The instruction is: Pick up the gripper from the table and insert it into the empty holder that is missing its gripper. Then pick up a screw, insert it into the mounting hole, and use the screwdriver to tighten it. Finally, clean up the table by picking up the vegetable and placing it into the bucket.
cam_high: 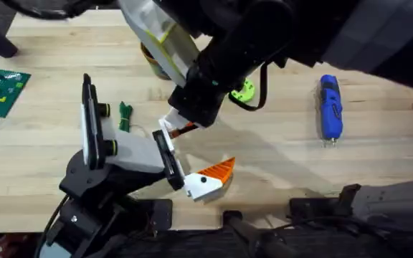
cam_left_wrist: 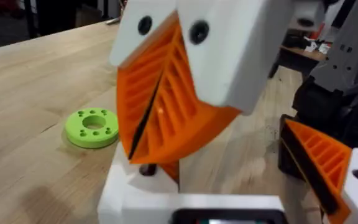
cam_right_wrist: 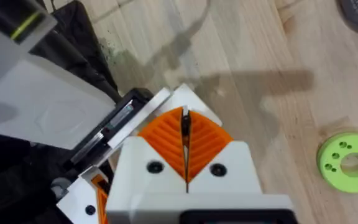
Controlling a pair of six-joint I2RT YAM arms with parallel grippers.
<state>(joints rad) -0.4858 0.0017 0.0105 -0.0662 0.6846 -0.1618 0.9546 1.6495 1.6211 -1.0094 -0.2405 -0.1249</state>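
Scanning the table (cam_high: 378, 165): holder (cam_high: 131, 154) stands lower left. Right gripper (cam_right_wrist: 185, 118) is at its white end, pads pressed together, holding nothing. Left claw: open. Risk: an off-axis push skews the piece, so it jams or pops free.

Table (cam_high: 278, 154) pale wood with planked seams and a smooth satin finish; holder (cam_high: 131, 152) matt white plastic with black plates; screwdriver (cam_high: 330, 106) glossy blue plastic with a small metal tip; ribbed matt orange pads (cam_left_wrist: 166, 106) on white plastic fingers; green disc (cam_left_wrist: 92, 126) matt plastic.
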